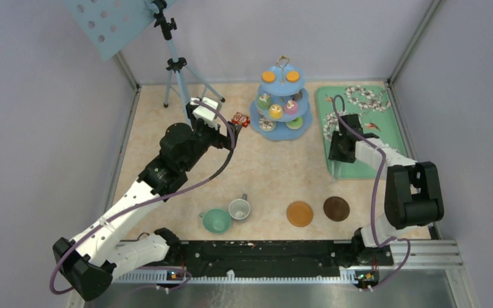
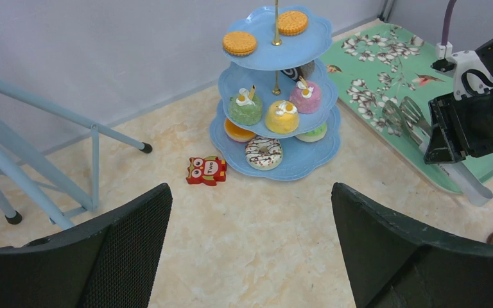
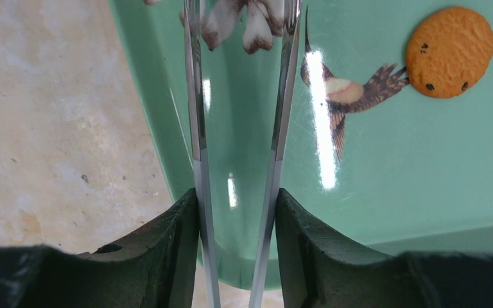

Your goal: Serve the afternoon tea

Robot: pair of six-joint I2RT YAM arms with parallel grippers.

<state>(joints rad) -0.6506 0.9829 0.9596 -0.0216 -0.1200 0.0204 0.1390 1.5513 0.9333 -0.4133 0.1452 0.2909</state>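
Note:
The light-blue three-tier stand [image 1: 295, 133] [image 2: 295, 172] stands at the back centre. It carries two orange biscuits [image 2: 240, 43] on top, cupcakes [image 2: 281, 117] in the middle and donuts [image 2: 264, 153] below. My right gripper [image 1: 339, 154] [image 3: 236, 192] is opening around the metal tongs [image 3: 197, 128] [image 2: 403, 117], whose tips reach over the green floral tray [image 1: 385, 112]. One orange biscuit [image 3: 449, 51] lies on that tray. My left gripper [image 1: 230, 136] [image 2: 250, 189] hangs open and empty left of the stand. Teal cup [image 1: 216, 221], grey-white cup [image 1: 239, 208] and two coasters [image 1: 300, 213] [image 1: 336, 208] sit near the front.
A red owl block [image 1: 241, 119] [image 2: 207, 170] lies just left of the stand's base. A light-blue tripod [image 1: 180, 70] stands at the back left. Walls close in the table on three sides.

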